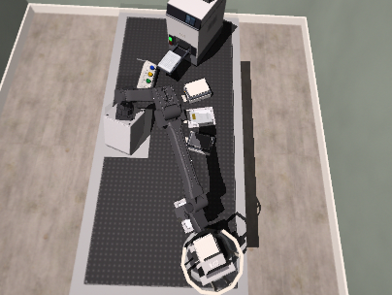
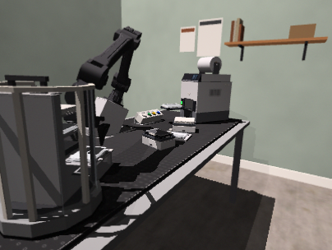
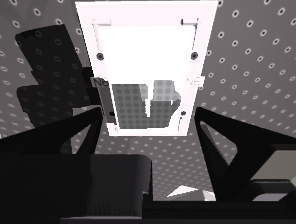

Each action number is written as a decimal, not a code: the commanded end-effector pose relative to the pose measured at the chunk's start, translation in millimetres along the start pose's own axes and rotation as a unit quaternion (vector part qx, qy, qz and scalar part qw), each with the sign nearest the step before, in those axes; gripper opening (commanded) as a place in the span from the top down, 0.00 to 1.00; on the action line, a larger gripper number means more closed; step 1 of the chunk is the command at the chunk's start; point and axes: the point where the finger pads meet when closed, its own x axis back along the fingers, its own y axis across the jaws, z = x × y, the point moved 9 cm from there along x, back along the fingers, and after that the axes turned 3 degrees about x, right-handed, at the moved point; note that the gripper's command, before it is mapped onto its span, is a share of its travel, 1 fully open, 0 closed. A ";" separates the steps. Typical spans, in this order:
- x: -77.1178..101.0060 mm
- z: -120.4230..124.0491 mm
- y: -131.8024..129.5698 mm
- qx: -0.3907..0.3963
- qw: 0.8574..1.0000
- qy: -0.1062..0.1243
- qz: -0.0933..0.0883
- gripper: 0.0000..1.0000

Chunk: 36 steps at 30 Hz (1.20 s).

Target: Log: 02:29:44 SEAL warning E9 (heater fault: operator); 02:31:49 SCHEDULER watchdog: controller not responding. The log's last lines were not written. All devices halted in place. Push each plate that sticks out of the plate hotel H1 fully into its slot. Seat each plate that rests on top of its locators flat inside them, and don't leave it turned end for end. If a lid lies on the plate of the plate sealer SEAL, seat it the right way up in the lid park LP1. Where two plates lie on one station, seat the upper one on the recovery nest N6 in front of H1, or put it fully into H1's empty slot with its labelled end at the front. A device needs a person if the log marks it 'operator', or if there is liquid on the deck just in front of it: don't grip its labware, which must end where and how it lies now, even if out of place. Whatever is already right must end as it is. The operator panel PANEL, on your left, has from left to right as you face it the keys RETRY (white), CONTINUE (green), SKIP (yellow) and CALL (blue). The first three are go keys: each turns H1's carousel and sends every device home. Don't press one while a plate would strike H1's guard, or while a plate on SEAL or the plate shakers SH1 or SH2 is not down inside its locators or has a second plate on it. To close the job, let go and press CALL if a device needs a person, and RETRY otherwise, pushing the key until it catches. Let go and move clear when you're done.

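Note:
In the wrist view my gripper is open, with one dark finger on each side of the near end of the recovery nest N6. N6 is a white frame with its label on both sides. A white plate lies flat inside its locators, apart from the fingers. From above, my arm reaches down the deck and ends just before the round plate hotel H1, hiding N6. The sealer SEAL stands at the far end with a plate on its stage.
The operator panel PANEL sits left of SEAL. Three stations with labware line the deck's right side. The arm's white pedestal stands at the left edge.

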 end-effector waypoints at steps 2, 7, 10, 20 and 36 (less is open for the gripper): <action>53.2 -18.3 4.3 0.013 0.999 -0.045 -0.006 0.00; 49.9 -15.9 3.6 0.011 0.999 -0.041 -0.006 0.00; 49.8 -16.3 3.6 0.011 0.999 -0.042 -0.006 0.00; 49.8 -16.3 3.6 0.011 0.999 -0.042 -0.006 0.00; 49.8 -16.3 3.6 0.011 0.999 -0.042 -0.006 0.00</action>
